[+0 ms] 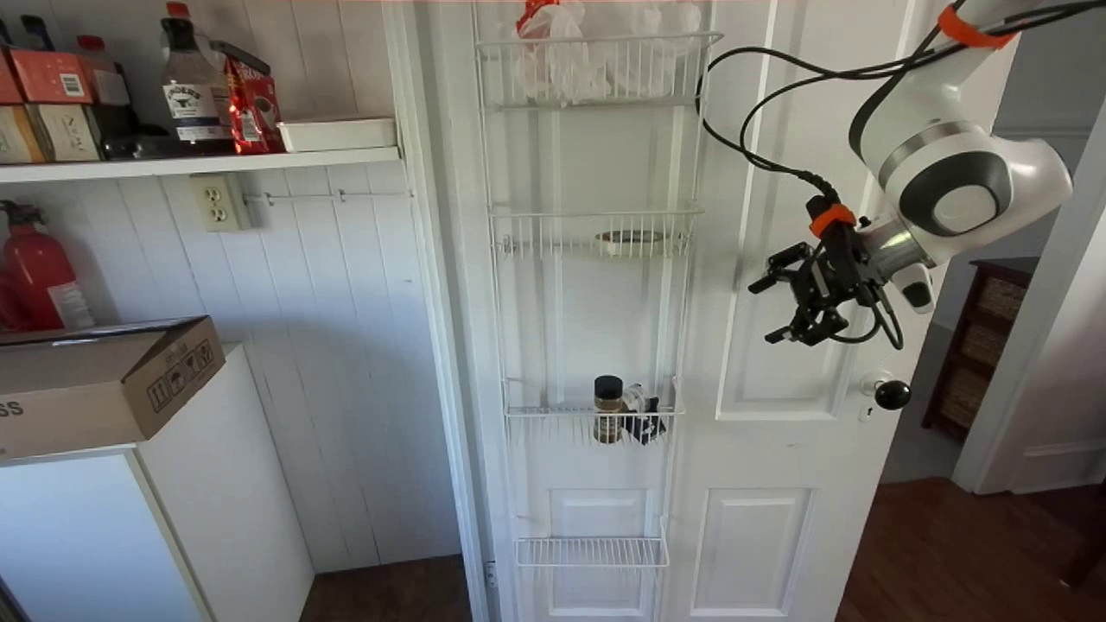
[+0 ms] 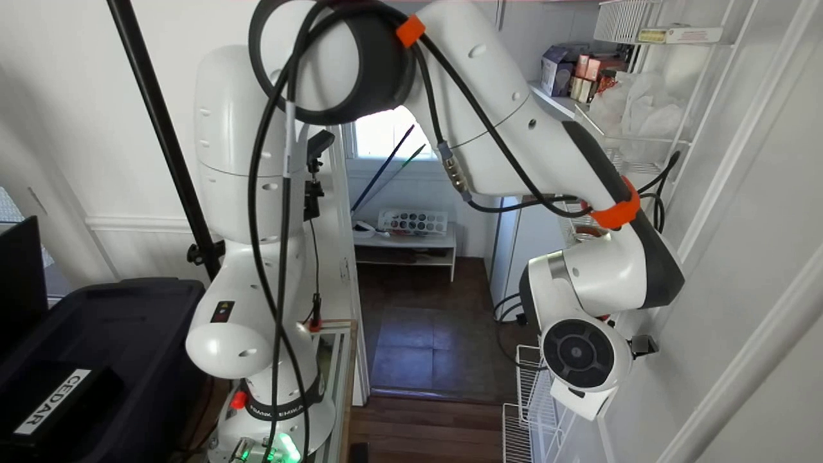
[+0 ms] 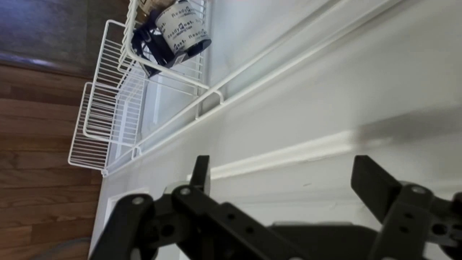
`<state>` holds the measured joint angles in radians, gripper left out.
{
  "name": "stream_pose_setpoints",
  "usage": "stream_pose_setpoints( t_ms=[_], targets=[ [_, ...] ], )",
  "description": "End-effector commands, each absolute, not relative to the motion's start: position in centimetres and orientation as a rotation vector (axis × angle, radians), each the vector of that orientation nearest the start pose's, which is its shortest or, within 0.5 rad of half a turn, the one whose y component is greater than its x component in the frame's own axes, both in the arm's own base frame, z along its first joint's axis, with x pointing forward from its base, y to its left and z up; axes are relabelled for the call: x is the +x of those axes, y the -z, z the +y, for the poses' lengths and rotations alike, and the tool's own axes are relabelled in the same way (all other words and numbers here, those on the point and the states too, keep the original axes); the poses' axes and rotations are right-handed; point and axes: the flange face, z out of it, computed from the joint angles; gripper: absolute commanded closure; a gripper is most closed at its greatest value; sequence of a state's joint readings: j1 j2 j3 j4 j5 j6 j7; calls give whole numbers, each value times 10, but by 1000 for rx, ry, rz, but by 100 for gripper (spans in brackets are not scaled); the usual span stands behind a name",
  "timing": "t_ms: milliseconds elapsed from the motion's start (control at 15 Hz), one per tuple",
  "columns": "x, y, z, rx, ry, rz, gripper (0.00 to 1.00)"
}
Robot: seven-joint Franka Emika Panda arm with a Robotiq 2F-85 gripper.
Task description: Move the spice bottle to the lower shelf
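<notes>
The spice bottle [image 1: 608,397], slim with a black cap and brownish body, stands upright in an exterior view. It is in the lower shelf [image 1: 544,414], the white wire basket third from the top there. In the wrist view, a tan-brown part [image 3: 154,5] at the top edge looks like the bottle, mostly cut off. The same basket [image 3: 169,73] shows beside it. My gripper [image 1: 765,311] is open and empty, right of the rack and higher than the bottle, in front of the door. In the wrist view the open gripper [image 3: 281,169] has only door between its fingers.
A dark tape dispenser [image 3: 182,27] sits beside the bottle. Plastic bags [image 1: 596,56] fill the top visible basket. A round dish [image 1: 631,242] sits in the second basket [image 1: 553,216]. Another basket [image 1: 592,553] hangs below. A black doorknob [image 1: 893,395] sticks out under the gripper.
</notes>
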<state>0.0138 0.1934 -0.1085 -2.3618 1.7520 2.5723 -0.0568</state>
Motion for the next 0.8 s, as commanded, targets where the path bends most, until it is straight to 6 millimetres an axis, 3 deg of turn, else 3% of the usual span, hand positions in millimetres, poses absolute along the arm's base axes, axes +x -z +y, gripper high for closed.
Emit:
stream_pose_setpoints(
  t_ms=[0,733],
  targets=[
    [485,-262,-76,-1722,227,1587,0],
    [471,-290,-94,-2073,204,1372,0]
  ],
)
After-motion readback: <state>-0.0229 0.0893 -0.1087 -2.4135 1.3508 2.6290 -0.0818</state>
